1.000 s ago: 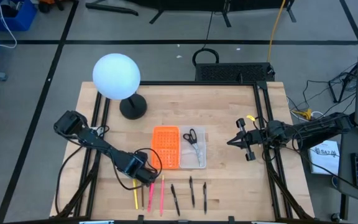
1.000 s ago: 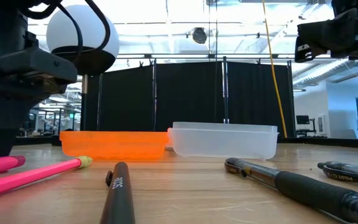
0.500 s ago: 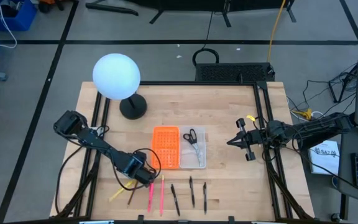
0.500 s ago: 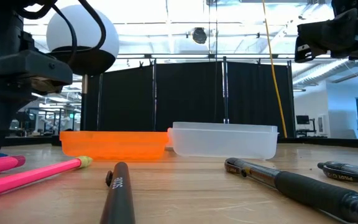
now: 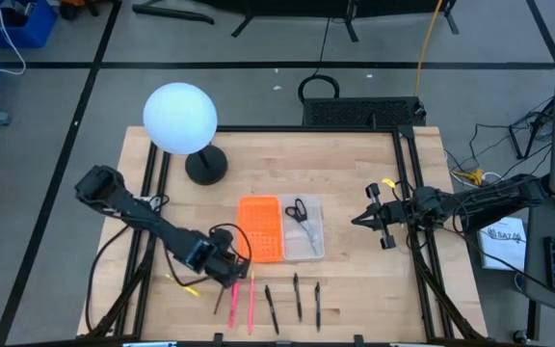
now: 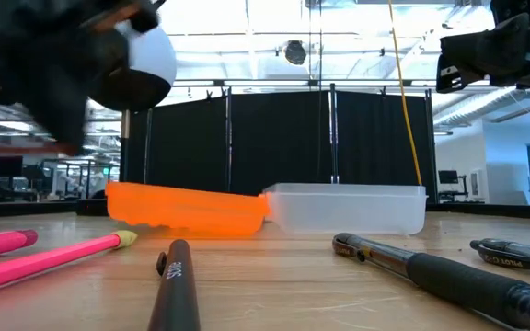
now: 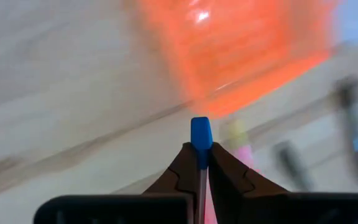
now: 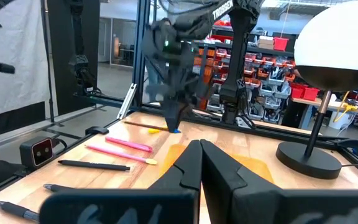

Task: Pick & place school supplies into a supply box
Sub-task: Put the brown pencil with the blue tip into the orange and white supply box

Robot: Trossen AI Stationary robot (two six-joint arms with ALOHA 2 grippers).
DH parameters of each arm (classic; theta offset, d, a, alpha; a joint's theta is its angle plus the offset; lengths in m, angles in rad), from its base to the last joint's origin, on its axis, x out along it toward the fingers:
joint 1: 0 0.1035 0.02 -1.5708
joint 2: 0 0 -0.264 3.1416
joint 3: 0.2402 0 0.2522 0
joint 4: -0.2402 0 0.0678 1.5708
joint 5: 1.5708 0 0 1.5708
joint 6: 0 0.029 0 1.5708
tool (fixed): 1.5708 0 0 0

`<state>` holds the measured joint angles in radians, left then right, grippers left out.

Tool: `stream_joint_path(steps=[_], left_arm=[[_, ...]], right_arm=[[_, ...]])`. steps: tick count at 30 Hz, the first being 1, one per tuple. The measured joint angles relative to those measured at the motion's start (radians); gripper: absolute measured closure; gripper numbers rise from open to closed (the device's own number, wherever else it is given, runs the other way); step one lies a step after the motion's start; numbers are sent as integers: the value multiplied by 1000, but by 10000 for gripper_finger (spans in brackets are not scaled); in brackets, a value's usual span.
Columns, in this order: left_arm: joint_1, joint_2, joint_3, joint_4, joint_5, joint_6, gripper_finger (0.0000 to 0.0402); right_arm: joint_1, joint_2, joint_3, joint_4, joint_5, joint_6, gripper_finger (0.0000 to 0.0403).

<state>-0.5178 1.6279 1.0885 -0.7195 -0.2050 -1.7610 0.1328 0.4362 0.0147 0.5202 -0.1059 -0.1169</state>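
While the orange half of the supply box [image 5: 258, 229] lies just beside it, the left gripper [image 7: 201, 163] pinches a blue-tipped pencil [image 7: 201, 134].

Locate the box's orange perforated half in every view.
High view: orange half at table centre, left of the clear half.
Low view: orange half left of centre, tilted.
Left wrist view: orange half blurred, at top.
Right wrist view: orange half low, near centre.
Shared landmark: white globe lamp, absent from the left wrist view.
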Motion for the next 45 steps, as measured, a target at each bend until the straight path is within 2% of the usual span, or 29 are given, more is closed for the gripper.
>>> stream_joint_path(steps=[6,11,18,22,26,34,38,45], left_arm=[[53,-11,165,-65,-40,101,374],[133,-10,256,-36,-84,201,381],[262,17,240,254,-71,339,375],[337,108,252,371,-59,436,382],[402,229,307,461,9,498,382],[490,395,444,454,129,535,382],[528,400,457,439,152,544,379],[563,400,457,285,186,502,382]], right_arm=[[0,1,0,3,0,0,403],[0,1,0,3,0,0,403],[0,1,0,2,0,0,403],[0,1,0,1,0,-1,403],[0,1,0,3,0,0,403],[0,3,0,-2,0,-1,403],[0,3,0,-3,0,0,403],[0,4,0,-9,0,0,403]])
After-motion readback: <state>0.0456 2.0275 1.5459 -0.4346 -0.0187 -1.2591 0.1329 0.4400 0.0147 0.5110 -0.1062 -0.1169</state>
